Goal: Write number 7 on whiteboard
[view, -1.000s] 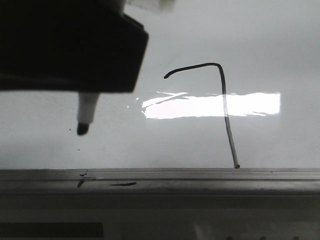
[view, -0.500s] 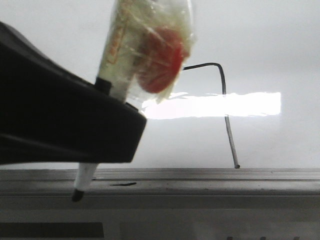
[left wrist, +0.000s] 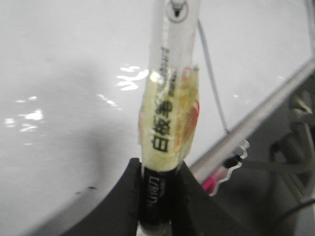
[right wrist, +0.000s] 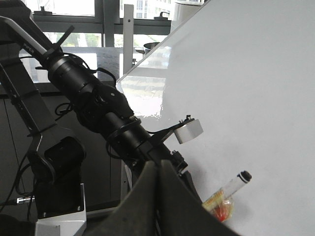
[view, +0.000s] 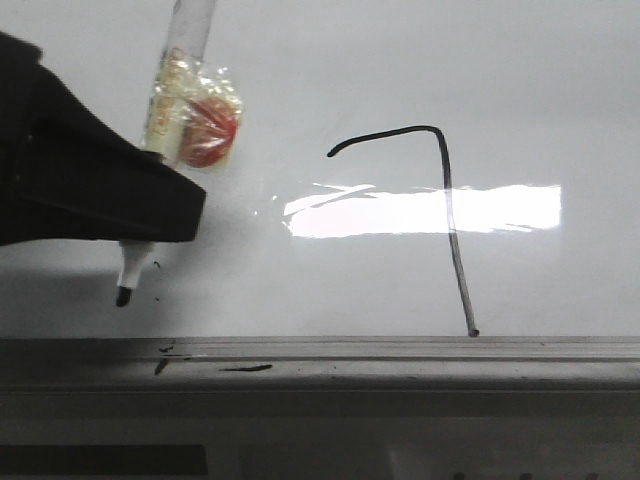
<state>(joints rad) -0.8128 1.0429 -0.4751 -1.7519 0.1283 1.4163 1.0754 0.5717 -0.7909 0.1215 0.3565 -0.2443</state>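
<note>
Nearest, the grey metal frame strip [view: 400, 350]; above it the left gripper [left wrist: 156, 196] pinches a white taped marker pen [view: 150, 200] — tip just off the glossy whiteboard [view: 560, 80]. Black number 7 [view: 445, 200] sits centre-right. Right gripper [right wrist: 158, 196] — fingers pressed together.

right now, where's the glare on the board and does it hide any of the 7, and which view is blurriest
Front view: a bright glare band lies across the whiteboard, washing out the middle of the number 7 downstroke; the left gripper is a dark, soft silhouette. Left wrist view: softest, with the marker label blurred and small glints. Right wrist view: sharpest, only window reflection.
</note>
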